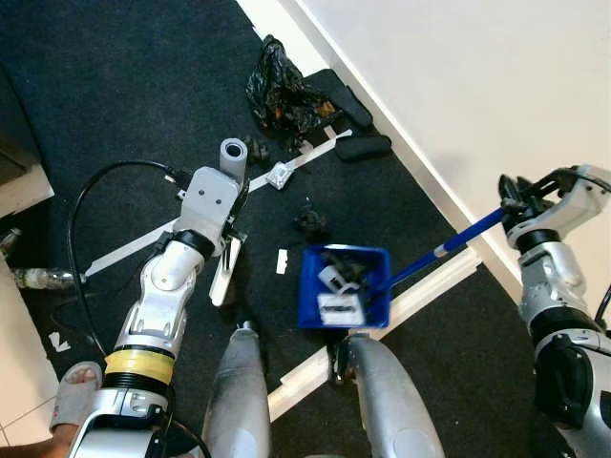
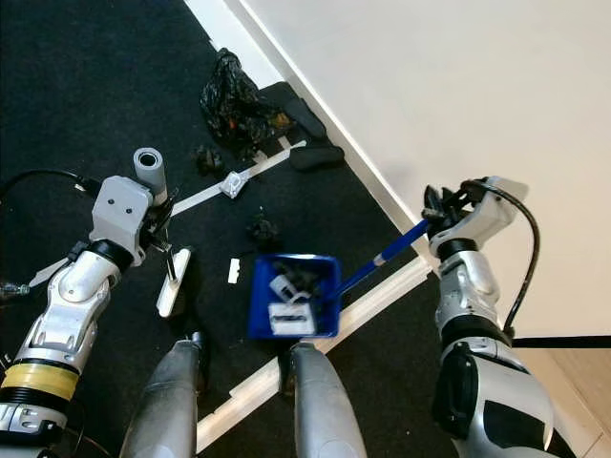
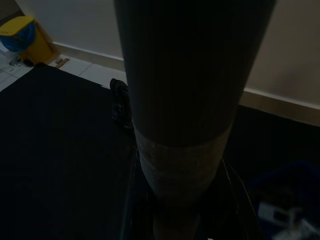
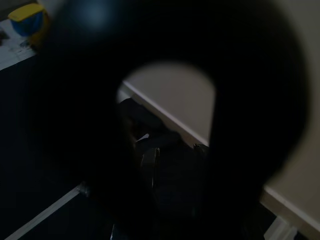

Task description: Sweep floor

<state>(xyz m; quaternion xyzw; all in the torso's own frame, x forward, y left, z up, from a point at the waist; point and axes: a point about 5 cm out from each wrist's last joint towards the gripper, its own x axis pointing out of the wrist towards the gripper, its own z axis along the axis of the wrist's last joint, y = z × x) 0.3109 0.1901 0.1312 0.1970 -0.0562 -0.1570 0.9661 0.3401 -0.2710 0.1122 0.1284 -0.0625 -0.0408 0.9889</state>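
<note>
**Sweeping litter into the blue pan**

Left eye view: at lower centre, blue dustpan (image 1: 344,286) on the black carpet (image 1: 115,86), already holding scraps. Running from it toward the right edge, the dustpan's blue handle (image 1: 449,245), clamped in the right gripper (image 1: 516,200). At centre left, left gripper (image 1: 229,205) wrapped around a grey broom handle (image 1: 233,153), with the white brush head (image 1: 225,270) down on the carpet just left of the pan. Above the pan, a small dark clump (image 1: 310,222); in the upper centre, a black plastic bag (image 1: 277,91) near the skirting.

Right eye view: same layout; loose white scrap (image 2: 234,269) between brush and pan.

Left wrist view: dark, broom handle up close; yellow bin (image 3: 25,37) in the upper left corner.

Right wrist view: too dark to judge anything more.

Best done, probably, by keeping the pan's lip flat on the carpet and drawing the brush in short strokes toward it, white scrap first, then the clump.
</note>
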